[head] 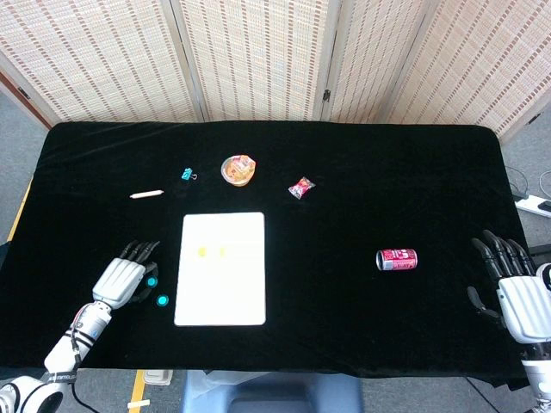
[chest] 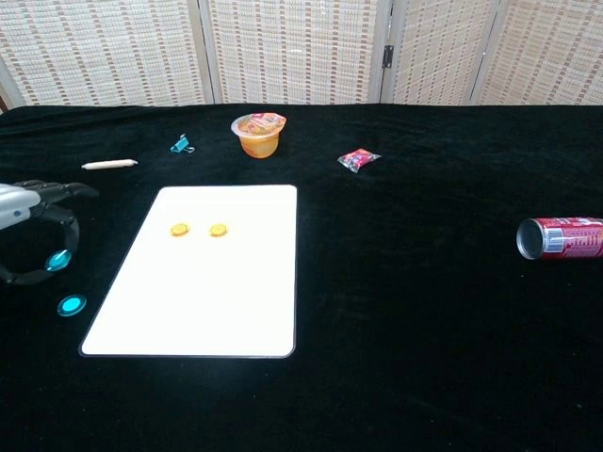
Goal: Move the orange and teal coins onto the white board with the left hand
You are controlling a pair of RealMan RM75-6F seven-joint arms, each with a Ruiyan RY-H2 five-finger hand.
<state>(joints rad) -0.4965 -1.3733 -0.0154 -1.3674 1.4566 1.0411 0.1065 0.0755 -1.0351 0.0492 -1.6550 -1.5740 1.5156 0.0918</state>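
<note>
Two orange coins [chest: 179, 230] [chest: 219, 230] lie side by side on the white board [chest: 226, 301], and they also show as orange coins [head: 202, 252] on the board [head: 224, 292] in the head view. My left hand [chest: 33, 231] [head: 125, 280] hovers just left of the board. It pinches a teal coin [chest: 58, 260] [head: 151, 281] between thumb and a finger. A second teal coin [chest: 72, 305] [head: 163, 301] lies flat on the black cloth below the hand, near the board's left edge. My right hand [head: 516, 292] hovers at the table's right edge, fingers apart, holding nothing.
A white stick [head: 146, 194], a teal binder clip [head: 186, 175], an orange snack cup [head: 238, 169] and a red sweet wrapper [head: 301, 188] lie beyond the board. A red can [head: 397, 259] lies on its side at the right. Folding screens stand behind the table.
</note>
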